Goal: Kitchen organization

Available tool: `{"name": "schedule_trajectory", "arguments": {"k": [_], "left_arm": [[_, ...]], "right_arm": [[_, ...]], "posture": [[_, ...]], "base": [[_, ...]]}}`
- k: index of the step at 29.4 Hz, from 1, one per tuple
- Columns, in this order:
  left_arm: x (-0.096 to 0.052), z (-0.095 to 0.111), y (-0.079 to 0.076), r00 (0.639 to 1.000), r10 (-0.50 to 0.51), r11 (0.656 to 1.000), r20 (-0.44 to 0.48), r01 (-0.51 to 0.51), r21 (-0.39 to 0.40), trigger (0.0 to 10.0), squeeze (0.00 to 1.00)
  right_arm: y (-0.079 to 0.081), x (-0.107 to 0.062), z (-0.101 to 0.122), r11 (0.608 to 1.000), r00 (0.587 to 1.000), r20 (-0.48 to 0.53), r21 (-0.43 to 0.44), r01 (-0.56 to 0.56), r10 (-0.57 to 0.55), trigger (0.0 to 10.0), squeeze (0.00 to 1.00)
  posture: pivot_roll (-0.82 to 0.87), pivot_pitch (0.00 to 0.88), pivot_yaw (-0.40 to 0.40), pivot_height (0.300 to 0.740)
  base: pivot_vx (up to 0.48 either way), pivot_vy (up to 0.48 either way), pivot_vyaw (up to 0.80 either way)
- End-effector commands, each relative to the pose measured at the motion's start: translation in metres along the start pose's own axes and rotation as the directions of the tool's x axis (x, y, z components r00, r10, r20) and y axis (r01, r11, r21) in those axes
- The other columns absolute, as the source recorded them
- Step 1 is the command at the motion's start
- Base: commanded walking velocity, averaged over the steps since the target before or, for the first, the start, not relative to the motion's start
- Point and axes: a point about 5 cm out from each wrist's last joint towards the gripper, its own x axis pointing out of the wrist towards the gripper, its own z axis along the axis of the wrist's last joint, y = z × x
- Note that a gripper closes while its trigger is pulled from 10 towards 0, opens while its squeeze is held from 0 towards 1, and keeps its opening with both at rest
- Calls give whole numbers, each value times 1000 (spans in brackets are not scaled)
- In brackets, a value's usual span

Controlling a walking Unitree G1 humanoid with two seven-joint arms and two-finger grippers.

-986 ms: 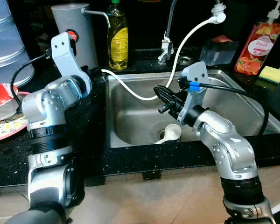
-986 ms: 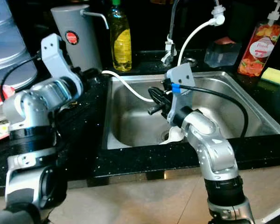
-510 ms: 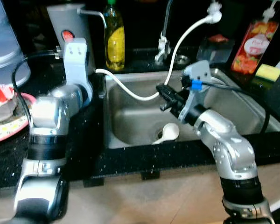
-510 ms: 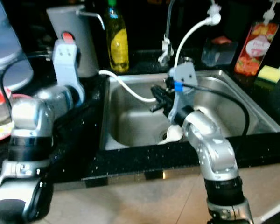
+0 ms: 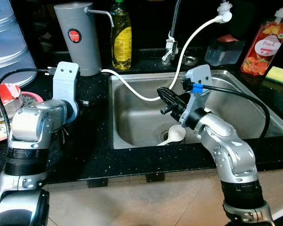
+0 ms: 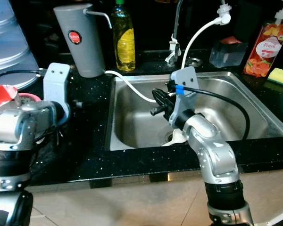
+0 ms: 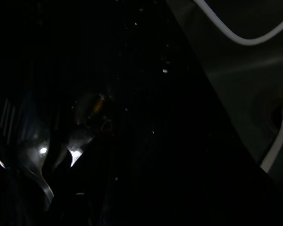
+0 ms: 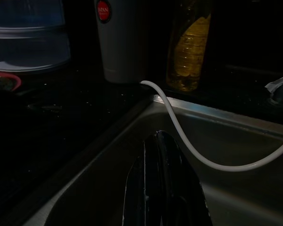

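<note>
The stainless steel sink (image 5: 236, 101) is serving as landmark. Behind its left corner a grey thermos-style dispenser (image 5: 78, 37) is standing, carrying a round red badge reading "JAPAN"; the smaller writing on it is too small to read. Just beside it, a yellow dish-soap bottle (image 5: 120, 40) with a green cap is standing. Behind the sink's right corner a red pump bottle (image 5: 262, 49) is showing the word "Peach" above fruit pictures, with a yellow sponge (image 5: 278, 74) next to it. A white hose (image 5: 188, 44) is looping from the tap area over the sink's left rim.

The right gripper (image 5: 164, 100) is hovering above the basin, its black fingers (image 8: 161, 188) pressed together and holding nothing. Below it a white plastic spoon (image 5: 173, 135) is lying at the drain.

The left arm is resting over the black countertop (image 5: 99, 150) left of the sink; I cannot tell how its gripper stands.

The left wrist view, very dark, is picking up metal spoons (image 7: 37, 153) glinting on the counter, which the head views are not resolving. To the far left of the sink, a floral plate (image 5: 0, 129) is holding a red-and-white wrapper (image 5: 1, 96).
</note>
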Motion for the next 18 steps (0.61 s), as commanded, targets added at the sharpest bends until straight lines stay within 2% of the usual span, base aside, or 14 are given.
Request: {"name": "schedule_trajectory", "arguments": {"k": [1,3,4,5,6,8,9,11,12,18], "left_arm": [[3,-14,5,998,2,1000,-65,-3,-15,10000,0],[3,-17,5,997,-4,1000,-73,3,-13,10000,0],[4,-20,5,996,-3,1000,-87,1,-16,7529,0],[4,-23,6,995,5,1000,-101,-6,-11,6471,0],[4,-26,7,994,8,1000,-112,-9,-7,4627,0],[3,-31,9,991,17,1000,-131,-18,-2,3686,0],[3,-35,10,989,19,1000,-144,-20,-6,1529,0],[3,-36,10,989,18,1000,-147,-20,-8,1529,0],[3,-37,11,989,22,1000,-149,-24,-12,0,0],[3,-34,11,991,26,999,-130,-29,-20,0,0]], "right_arm": [[-1,0,-2,1000,1000,-2,0,2,-2,10000,0],[0,0,-1,1000,1000,-1,0,1,-1,10000,0],[0,0,-1,1000,1000,0,0,2,-2,10000,0],[0,0,-1,1000,1000,0,0,2,-2,10000,0],[0,0,-1,1000,1000,1,0,3,-3,10000,0],[-1,-1,-1,1000,1000,0,-1,6,-6,10000,0],[-1,-1,-1,1000,1000,0,-1,7,-7,10000,0],[-1,-1,-1,1000,1000,0,0,7,-7,10000,0],[-1,-1,-1,1000,1000,0,0,7,-7,10000,0],[0,1,0,1000,1000,5,-1,-1,1,10000,0]], "posture": [[-57,116,29,740],[-57,116,29,740],[-63,115,32,740],[-63,115,32,740],[-63,115,32,740],[-66,113,36,740],[-65,111,35,740],[-65,111,35,740],[-65,111,35,740],[-63,108,30,740]], "base": [[0,0,0],[0,0,0],[0,0,0],[0,0,0],[0,0,0],[0,0,0],[0,0,0],[0,0,0],[0,0,0],[0,0,0]]}}
